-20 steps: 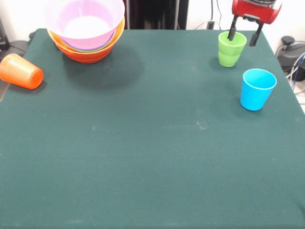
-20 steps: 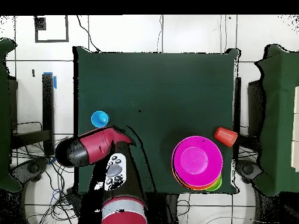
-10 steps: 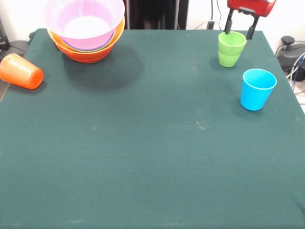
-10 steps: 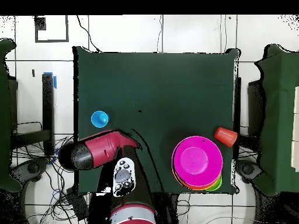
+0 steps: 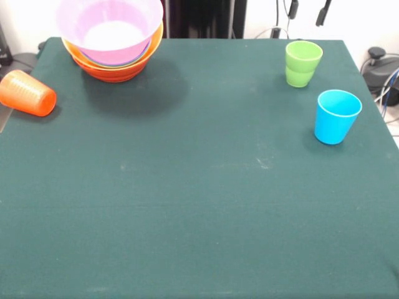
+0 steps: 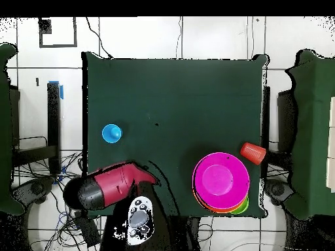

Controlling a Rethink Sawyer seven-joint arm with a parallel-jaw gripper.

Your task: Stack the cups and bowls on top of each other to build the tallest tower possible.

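Note:
My gripper (image 5: 307, 10) is open and empty; only its two black fingertips show at the top edge, above and behind the lime green cup (image 5: 303, 63), which stands upright. The light blue cup (image 5: 336, 116) stands upright nearer the camera, close to the right edge; it also shows in the overhead view (image 6: 111, 133). The orange cup (image 5: 27, 93) lies on its side at the left edge, and in the overhead view (image 6: 252, 152). The tower (image 5: 111, 37) is a nest of bowls with the large pink one on top, and in the overhead view (image 6: 221, 180). The red arm (image 6: 110, 185) hides the green cup from above.
The dark green table (image 5: 199, 205) ends just right of the blue cup. Cables and a black base (image 5: 378, 65) lie off the table's right side. The bowl pile sits at the table's far left corner.
The gripper has lifted off the green cup's rim and drawn up and back to the top edge. The green cup stays standing where it was.

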